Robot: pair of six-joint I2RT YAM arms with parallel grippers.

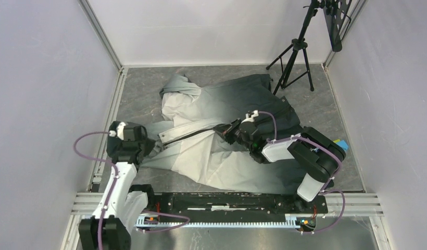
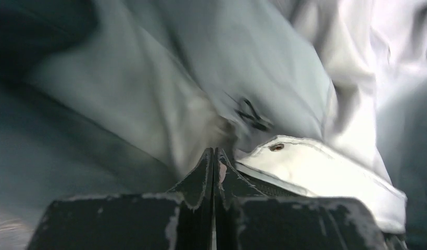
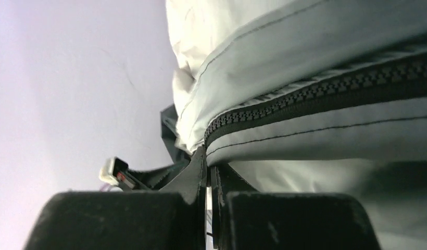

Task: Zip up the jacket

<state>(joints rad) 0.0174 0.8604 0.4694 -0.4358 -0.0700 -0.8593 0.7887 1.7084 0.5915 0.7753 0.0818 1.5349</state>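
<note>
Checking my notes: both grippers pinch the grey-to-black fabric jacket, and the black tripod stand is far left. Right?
No: the top external view shows the black tripod stand far right. The left gripper and right gripper do pinch the grey-to-black fabric jacket.

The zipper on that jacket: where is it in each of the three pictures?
Top external: zipper, a taut dark line at centre.
Left wrist: low centre-right, a short dark stretch under the pale edge.
Right wrist: toothed band slanting up to the right edge.
Shared landmark: pale placket strip beside it.
</note>
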